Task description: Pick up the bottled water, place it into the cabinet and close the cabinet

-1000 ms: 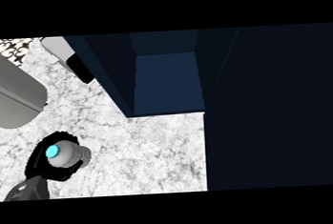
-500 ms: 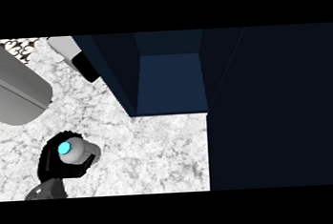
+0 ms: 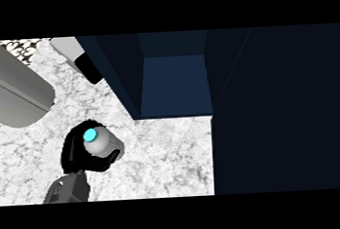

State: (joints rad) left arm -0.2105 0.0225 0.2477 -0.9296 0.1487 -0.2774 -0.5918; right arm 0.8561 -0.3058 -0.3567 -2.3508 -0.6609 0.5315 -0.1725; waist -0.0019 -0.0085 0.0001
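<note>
Our fingers (image 3: 80,151) are curled round the bottled water (image 3: 99,143), black digits wrapping its pale body from the left and from below, so we hold it in a closed grasp. This is the hand (image 3: 75,158) whose grey forearm comes in at the lower left of the head view; from the view alone we cannot say for certain which arm it is, though its place suggests our left. The bottle stands upright in the grip: we look at a slant onto the cyan cap, which sits just up and inboard of the fingers.

Outward from the fingers, the cabinet (image 3: 175,84) opening lies up and to the right, near but apart from the bottle, with a strip of marbled bench (image 3: 168,155) between them. Its blue inner floor shows between dark walls. A tall dark panel, which we judge to be the open door (image 3: 288,110), fills everything further right.

We judge the lift done and the carry under way; the coming move turns on shifting the bottle up-right past the cabinet's near left wall while holding its axis vertical. No second hand shows
</note>
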